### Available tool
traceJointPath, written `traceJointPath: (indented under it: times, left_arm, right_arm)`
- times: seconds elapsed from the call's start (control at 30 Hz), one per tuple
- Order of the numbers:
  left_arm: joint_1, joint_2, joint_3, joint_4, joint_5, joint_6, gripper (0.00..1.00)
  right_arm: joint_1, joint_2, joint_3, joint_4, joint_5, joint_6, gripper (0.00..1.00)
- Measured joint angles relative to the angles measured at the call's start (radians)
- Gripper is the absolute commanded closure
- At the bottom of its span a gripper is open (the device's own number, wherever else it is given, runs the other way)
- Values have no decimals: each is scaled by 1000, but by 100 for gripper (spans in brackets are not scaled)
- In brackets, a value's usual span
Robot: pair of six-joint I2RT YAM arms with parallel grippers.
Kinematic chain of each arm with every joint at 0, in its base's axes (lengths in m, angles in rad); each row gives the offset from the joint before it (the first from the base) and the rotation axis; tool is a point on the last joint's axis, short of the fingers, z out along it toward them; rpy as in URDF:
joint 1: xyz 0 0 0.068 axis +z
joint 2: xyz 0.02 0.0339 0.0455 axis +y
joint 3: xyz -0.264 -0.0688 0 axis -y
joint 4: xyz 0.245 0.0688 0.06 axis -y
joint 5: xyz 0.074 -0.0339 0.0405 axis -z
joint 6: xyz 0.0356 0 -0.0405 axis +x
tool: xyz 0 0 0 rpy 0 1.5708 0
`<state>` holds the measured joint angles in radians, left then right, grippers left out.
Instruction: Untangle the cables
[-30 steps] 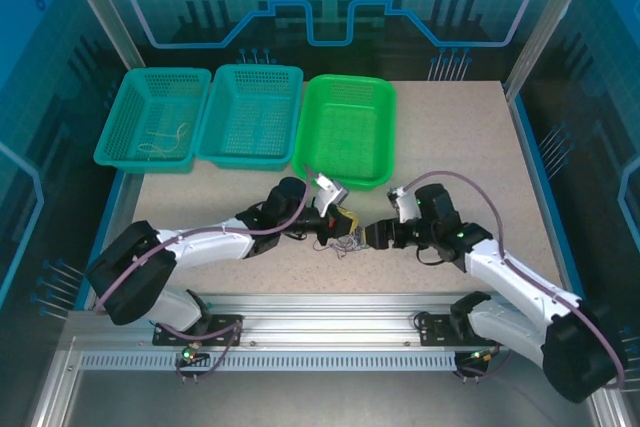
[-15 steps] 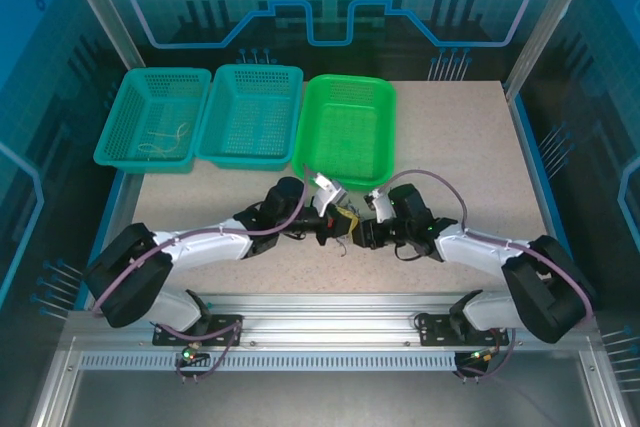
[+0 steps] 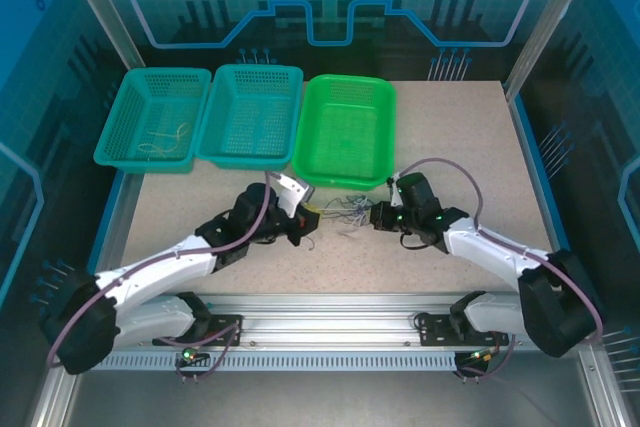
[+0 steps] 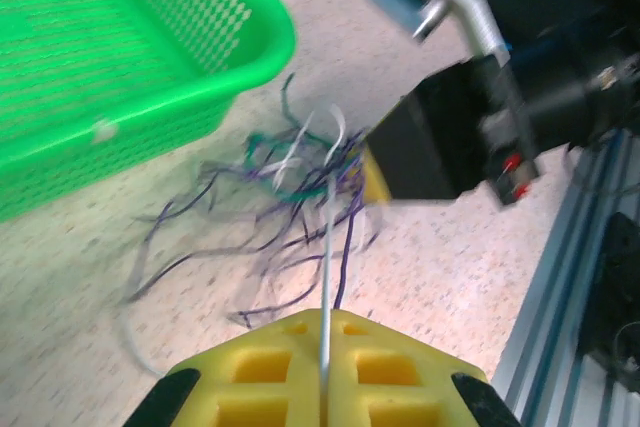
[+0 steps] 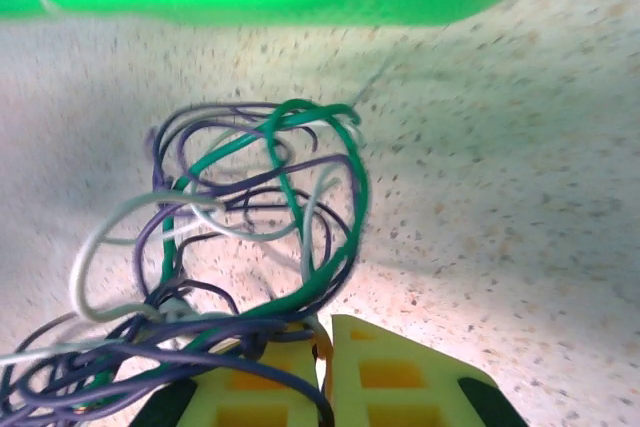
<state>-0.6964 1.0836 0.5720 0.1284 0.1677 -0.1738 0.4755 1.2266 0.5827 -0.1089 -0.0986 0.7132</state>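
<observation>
Tangle of cables (image 3: pixel 345 211) on the speckled worktop (image 3: pixel 450 147), between the two arms and just in front of the near wall of the green basket (image 3: pixel 350 79). Dark blue-purple strands, a few white, one green, all looped through each other.

Left jaws: pressed together, yellow pads (image 4: pixel 270 372) meeting, a single white strand (image 4: pixel 327 247) pinched in the seam and running straight out to the tangle.

Right jaws: closed as well, pads (image 5: pixel 400 372) flush, several dark strands caught at the seam, the bundle bulging out ahead.

Both sets of jaws facing each other across the tangle, near but apart.

Two teal baskets to the left of the green one. A pale cable (image 3: pixel 165 137) lying in the far-left teal basket (image 3: pixel 165 72).
</observation>
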Motion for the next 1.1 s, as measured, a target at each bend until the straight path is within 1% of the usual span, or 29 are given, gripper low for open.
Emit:
traceJointPath:
  times: [0.07, 0.1, 0.13, 0.2, 0.3, 0.4, 0.47, 0.53, 0.57, 0.6, 0.63, 0.67, 0.7, 0.83, 0.9, 0.97, 1.0, 1.03, 1.1]
  left_arm:
    - [15, -40, -9, -43, -21, 0, 100]
    - [25, -62, -10, -62, -36, -2, 100]
    - [39, -87, -10, -73, -54, -4, 100]
    - [74, -143, -10, -83, -85, -8, 100]
    - [100, -173, -10, -100, -120, -15, 100]
    - [124, -164, -11, -119, -145, -29, 100]
    - [126, -142, -14, -119, -144, -34, 100]
    - [129, -102, -22, -102, -119, -38, 100]
    - [130, -74, -26, -88, -102, -42, 100]
    - [131, -39, -28, -73, -82, -51, 98]
    - [131, -6, -29, -63, -68, -60, 96]
    - [128, 30, -31, -48, -58, -65, 93]
    - [122, 64, -31, -39, -54, -69, 89]
    - [97, 143, -31, -23, -55, -80, 66]
    - [89, 152, -31, -23, -56, -74, 59]
    - [84, 151, -29, -22, -59, -54, 51]
    - [82, 148, -28, -22, -61, -37, 48]
    - [80, 140, -27, -23, -62, -19, 44]
    - [71, 117, -21, -23, -58, 29, 41]
  right_arm:
    - [-35, -50, -4, -18, -13, 45, 100]
    - [-59, -76, -8, -36, 7, 68, 100]
    - [-98, -93, -16, -68, 40, 90, 100]
    - [-209, -111, -45, -140, 97, 138, 100]
    - [-320, -124, -69, -261, 178, 185, 100]
    - [-385, -160, -80, -347, 241, 204, 100]
    - [-389, -189, -83, -362, 253, 193, 100]
    - [-373, -197, -83, -351, 249, 168, 99]
    - [-352, -192, -83, -344, 249, 154, 93]
    - [-325, -183, -83, -340, 248, 137, 82]
    - [-298, -173, -80, -341, 249, 124, 68]
    - [-267, -162, -72, -349, 251, 109, 57]
    - [-239, -154, -58, -363, 257, 92, 54]
    - [-152, -174, 26, -396, 275, 6, 52]
    - [-85, -197, 75, -400, 303, -39, 51]
    - [-6, -203, 122, -399, 336, -69, 48]
    - [35, -197, 148, -399, 358, -83, 45]
    - [71, -184, 171, -399, 374, -93, 39]
    - [129, -136, 212, -394, 393, -110, 31]
